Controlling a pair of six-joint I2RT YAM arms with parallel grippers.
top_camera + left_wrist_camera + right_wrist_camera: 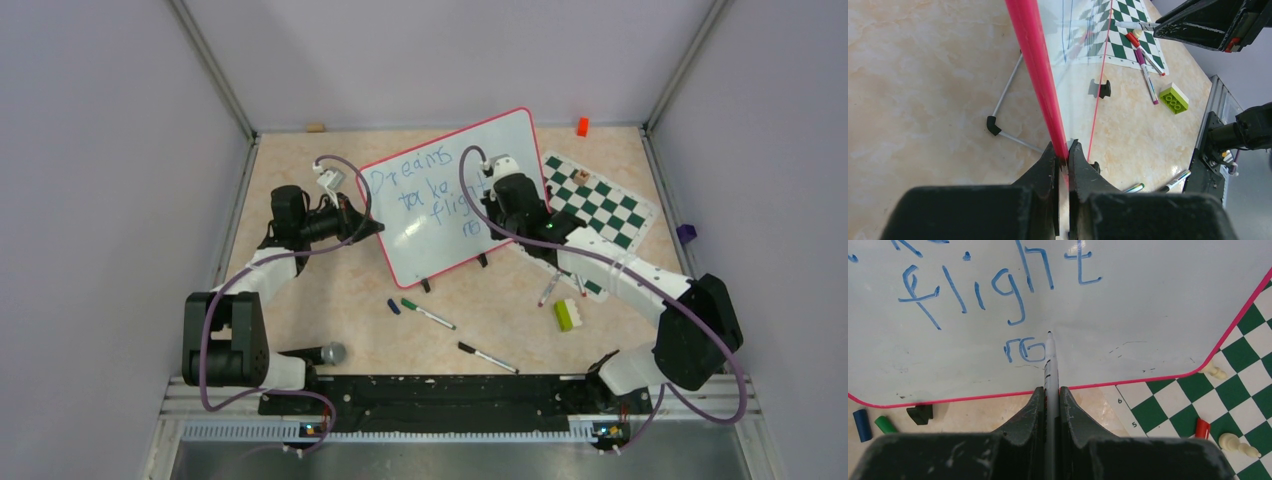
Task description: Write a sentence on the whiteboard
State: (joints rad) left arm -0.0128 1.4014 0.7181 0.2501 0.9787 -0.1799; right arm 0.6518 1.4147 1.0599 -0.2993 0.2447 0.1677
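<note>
The whiteboard with its red frame stands tilted at mid table on two black feet. Blue lettering, the sentence, reads "Dreams", "take", "flight" and a short start of a fourth line. My left gripper is shut on the board's left red edge. My right gripper is shut on a white marker. The marker tip touches the board just right of the letters "re", below "flight".
The green-and-white chess mat with pieces lies right of the board. Loose markers, a blue cap and a green brick lie in front. A microphone lies near the left base.
</note>
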